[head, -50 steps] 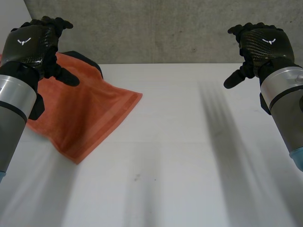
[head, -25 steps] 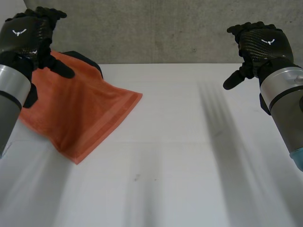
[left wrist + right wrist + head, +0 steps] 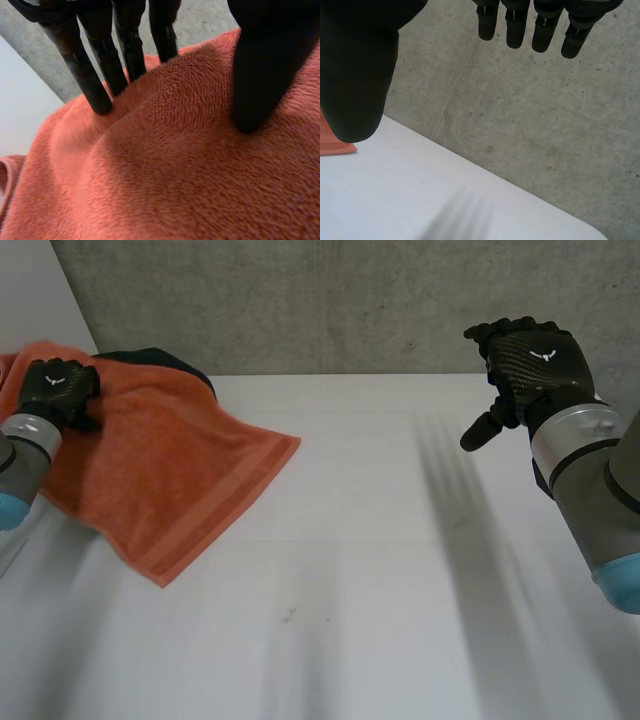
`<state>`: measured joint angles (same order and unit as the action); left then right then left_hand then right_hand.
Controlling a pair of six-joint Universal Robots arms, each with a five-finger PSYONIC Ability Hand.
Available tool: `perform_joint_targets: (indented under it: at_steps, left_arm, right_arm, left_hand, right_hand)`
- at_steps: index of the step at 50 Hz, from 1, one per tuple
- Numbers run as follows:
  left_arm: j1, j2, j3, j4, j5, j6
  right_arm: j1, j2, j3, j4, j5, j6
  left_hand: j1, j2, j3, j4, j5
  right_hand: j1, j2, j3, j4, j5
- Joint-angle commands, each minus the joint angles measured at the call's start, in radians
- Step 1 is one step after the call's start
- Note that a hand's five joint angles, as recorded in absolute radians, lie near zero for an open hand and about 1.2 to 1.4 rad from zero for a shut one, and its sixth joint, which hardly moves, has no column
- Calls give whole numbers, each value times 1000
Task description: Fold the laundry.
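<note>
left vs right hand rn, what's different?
Left hand is down on the towel, fingers and thumb pressing into it; right hand hangs in the air, touching nothing. Left hand sits at the table's far left; right hand at its far right. Both open.

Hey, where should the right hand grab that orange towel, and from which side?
Probably the towel's corner pointing toward the table's middle: it lies flat and free on the bare white surface, nearest the right hand. Come in from the robot's right, low over the table, and pinch the hemmed edge. The left hand presses on the far, raised part.
</note>
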<state>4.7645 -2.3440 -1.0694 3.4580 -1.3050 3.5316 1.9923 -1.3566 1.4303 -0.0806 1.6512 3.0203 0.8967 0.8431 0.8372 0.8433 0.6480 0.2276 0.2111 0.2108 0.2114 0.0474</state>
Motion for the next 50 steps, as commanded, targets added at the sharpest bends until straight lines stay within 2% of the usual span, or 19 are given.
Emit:
perform_joint_targets:
  at_steps: [1,4,8,13,19,24,25,29,33,38,40,41,44,45,50]
  left_arm:
    - [-26,44,-10,44,10,-19]
    - [-46,116,-21,59,9,-29]
    - [-89,242,-40,70,9,-118]
    - [-185,446,-41,73,9,-339]
    - [-290,575,-38,73,7,-509]
    - [-438,562,-33,73,-6,-542]
    - [-489,533,-35,73,-23,-542]
    - [-590,410,-37,64,-75,-540]
    - [-658,292,-46,55,-112,-539]
    - [-727,117,-30,32,-114,-516]
    - [-735,72,-18,21,-118,-497]
    - [-736,45,-6,9,-123,-476]
    - [-735,40,-3,-13,-134,-436]
    - [-735,45,-6,-23,-151,-413]
    - [-722,136,-39,-48,-201,-385]
  right_arm:
    - [-6,10,-4,-1,-1,-5]
    - [-9,8,-4,-1,-1,-9]
    - [-12,7,-10,1,-1,-11]
    - [-15,5,-16,-1,-1,-11]
    - [-30,-9,-22,-1,-1,-15]
    - [-61,-39,-25,-1,-1,-20]
    - [-66,-44,-25,-1,-1,-20]
    - [-95,-59,-27,-1,-2,-21]
    - [-119,-69,-34,2,-19,-23]
    - [-158,-69,-39,7,-88,-23]
    - [-167,-69,-41,18,-111,-23]
    - [-170,-67,-41,28,-123,-24]
    - [-181,-55,-62,93,-171,-38]
    - [-182,-50,-70,114,-182,-44]
    - [-176,17,-103,228,-235,-113]
  left_hand:
    - [500,553,559,553,574]
    - [500,553,559,553,574]
    - [500,553,559,553,574]
    - [500,553,559,553,574]
    - [500,553,559,553,574]
    - [500,553,559,553,574]
    - [500,553,559,553,574]
    - [500,553,559,553,574]
    - [500,553,559,553,574]
    - [500,553,559,553,574]
    - [126,180,185,179,200]
    - [-140,-87,-81,-87,-66]
    - [-304,-250,-244,-251,-230]
    - [-441,-387,-382,-388,-367]
    - [-642,-588,-582,-589,-568]
  right_hand:
    - [-53,-37,-36,-37,-47]
    - [-53,-37,-36,-37,-47]
    - [-53,-37,-36,-37,-47]
    - [-53,-37,-36,-37,-47]
    - [-53,-37,-36,-37,-47]
    - [-53,-37,-36,-37,-47]
    - [-53,-37,-36,-37,-47]
    - [-53,-37,-36,-37,-47]
    - [-53,-37,-36,-37,-47]
    - [-53,-37,-36,-37,-47]
    - [-53,-37,-36,-37,-47]
    - [-53,-37,-36,-37,-47]
    - [-53,-37,-36,-37,-47]
    - [-53,-37,-36,-37,-47]
    - [-53,-37,-36,-37,-47]
